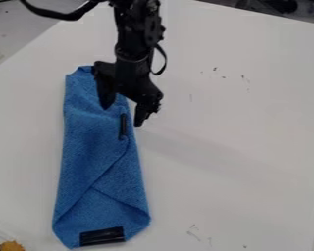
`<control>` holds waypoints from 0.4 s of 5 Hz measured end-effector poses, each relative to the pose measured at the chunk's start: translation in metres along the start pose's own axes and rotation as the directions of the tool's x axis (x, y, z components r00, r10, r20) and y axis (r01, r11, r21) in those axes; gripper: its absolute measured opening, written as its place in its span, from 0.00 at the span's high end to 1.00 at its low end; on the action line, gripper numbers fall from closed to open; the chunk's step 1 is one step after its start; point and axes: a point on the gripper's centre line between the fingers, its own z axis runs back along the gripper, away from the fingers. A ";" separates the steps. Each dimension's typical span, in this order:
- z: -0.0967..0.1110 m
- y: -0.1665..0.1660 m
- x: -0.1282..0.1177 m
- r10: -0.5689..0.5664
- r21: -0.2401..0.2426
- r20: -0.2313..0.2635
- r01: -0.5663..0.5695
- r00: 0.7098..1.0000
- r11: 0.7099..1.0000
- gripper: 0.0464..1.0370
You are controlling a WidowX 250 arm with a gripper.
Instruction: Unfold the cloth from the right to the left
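Cloth (88, 152) lies folded on the table (231, 162), likely light and limp, best pinched by its top layer near the right edge, where the hand (122, 116) hangs, fingers spread.

The camera stands fixed above the near side of the bench (245, 152) and looks down at a steep slant, facing the arm (135, 51), which comes in from the top edge. It is set somewhat askew to the bench: the far edge slopes across the upper right corner, and another edge runs diagonally through the upper left. It is near enough to take in the whole length of the cloth (91, 162), whose near end lies close to the bottom of the view, left of the middle. The hand (123, 116) is seen from above, farther off than that end.
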 end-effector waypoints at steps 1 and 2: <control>-0.005 0.006 -0.004 0.016 -0.007 0.000 -0.016 1.000 1.000 0.04; -0.005 0.005 -0.002 0.018 -0.029 0.011 -0.017 1.000 0.999 0.04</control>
